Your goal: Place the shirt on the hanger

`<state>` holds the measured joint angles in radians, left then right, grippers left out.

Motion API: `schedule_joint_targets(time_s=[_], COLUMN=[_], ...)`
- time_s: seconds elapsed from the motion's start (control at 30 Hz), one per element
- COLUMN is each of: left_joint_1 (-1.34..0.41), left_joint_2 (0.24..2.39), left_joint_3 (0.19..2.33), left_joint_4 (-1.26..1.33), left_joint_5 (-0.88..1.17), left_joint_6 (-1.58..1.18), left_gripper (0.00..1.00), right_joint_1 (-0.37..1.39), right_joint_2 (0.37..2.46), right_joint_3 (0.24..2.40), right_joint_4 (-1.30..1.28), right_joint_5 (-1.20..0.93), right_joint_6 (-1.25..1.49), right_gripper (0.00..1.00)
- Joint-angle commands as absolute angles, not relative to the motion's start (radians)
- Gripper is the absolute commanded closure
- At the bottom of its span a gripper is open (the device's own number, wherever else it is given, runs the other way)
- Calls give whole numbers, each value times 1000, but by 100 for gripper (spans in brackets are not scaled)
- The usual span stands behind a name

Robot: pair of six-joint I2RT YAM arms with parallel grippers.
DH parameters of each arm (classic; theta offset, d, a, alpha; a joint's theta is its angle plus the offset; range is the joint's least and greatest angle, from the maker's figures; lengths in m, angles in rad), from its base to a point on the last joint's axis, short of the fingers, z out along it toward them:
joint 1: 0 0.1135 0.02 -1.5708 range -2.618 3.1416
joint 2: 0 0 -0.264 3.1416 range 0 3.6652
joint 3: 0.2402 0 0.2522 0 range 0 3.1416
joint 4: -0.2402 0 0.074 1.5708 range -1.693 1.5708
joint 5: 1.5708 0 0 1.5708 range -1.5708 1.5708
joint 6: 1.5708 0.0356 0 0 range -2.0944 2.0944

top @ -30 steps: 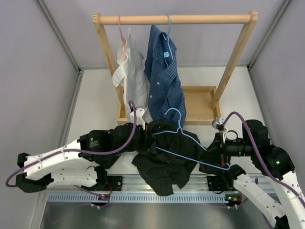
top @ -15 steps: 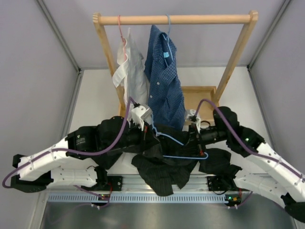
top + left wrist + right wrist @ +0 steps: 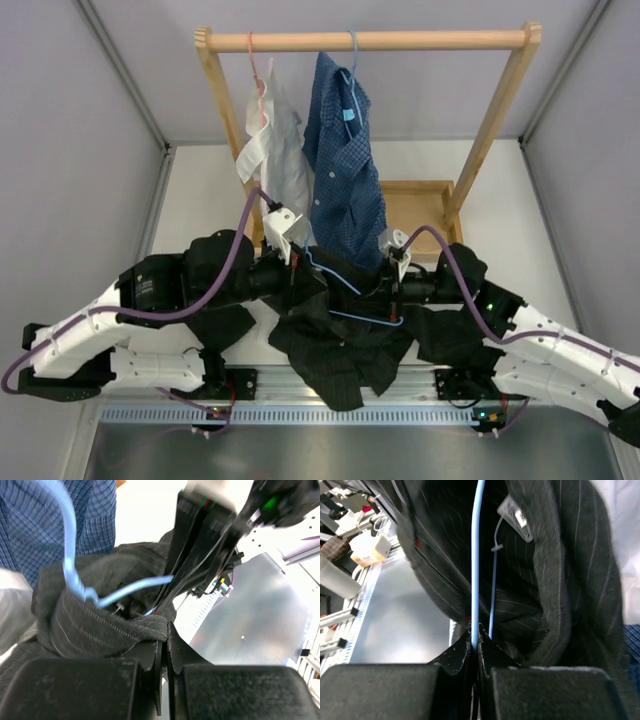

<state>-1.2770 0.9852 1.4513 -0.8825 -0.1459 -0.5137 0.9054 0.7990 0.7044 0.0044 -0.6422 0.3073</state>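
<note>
1. Over the table's (image 3: 200,200) near middle, my left gripper (image 3: 162,630) has its fingers pressed together on a fold of the shirt (image 3: 95,625), just below the twisted neck of the hanger (image 3: 70,545).
2. My right gripper (image 3: 475,632) pinches the hanger wire between fingertips that almost touch.
3. Beyond my right fingertips the wire runs up among the shirt's dark folds, beside the white neck label (image 3: 516,514).
4. Seen from above, the shirt hangs bunched between both arms.

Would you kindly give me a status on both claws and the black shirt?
Left claw shut on shirt. Right claw shut on hanger wire. Shirt bunched round hanger, not draped. Blue checked shirt hangs close behind.
</note>
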Motion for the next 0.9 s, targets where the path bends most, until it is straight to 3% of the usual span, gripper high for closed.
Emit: schedule_joint_targets(time_s=[0.0, 0.2, 0.43, 0.5, 0.53, 0.57, 0.6, 0.67, 0.87], left_joint_1=[-1276, -1276, -1276, -1276, -1275, -1275, -1275, -1276, -1275], left_joint_2=[1022, 1144, 1132, 1134, 1138, 1141, 1146, 1158, 1149], left_joint_3=[1548, 1655, 1707, 1729, 1756, 1769, 1784, 1843, 1986], left_joint_4=[-879, -879, -939, -982, -994, -1003, -1003, -1003, -1000], left_joint_5=[-106, 46, -96, -141, -149, -134, -109, -42, -23], left_joint_6=[-470, -416, -400, -393, -388, -381, -361, -335, -209], left_gripper=[100, 100, 100, 86, 61, 42, 32, 26, 35], right_joint_1=[983, 1065, 1069, 1069, 1069, 1069, 1069, 1069, 1069], right_joint_2=[808, 830, 732, 715, 706, 704, 704, 712, 733], right_joint_3=[651, 585, 513, 491, 467, 454, 445, 417, 384], right_joint_4=[340, 528, 575, 607, 655, 682, 704, 785, 903], right_joint_5=[-511, -377, -273, -261, -258, -256, -252, -250, -271], right_joint_6=[347, 371, 379, 396, 400, 405, 416, 426, 454], right_gripper=[100, 100, 100, 100, 100, 100, 100, 100, 100])
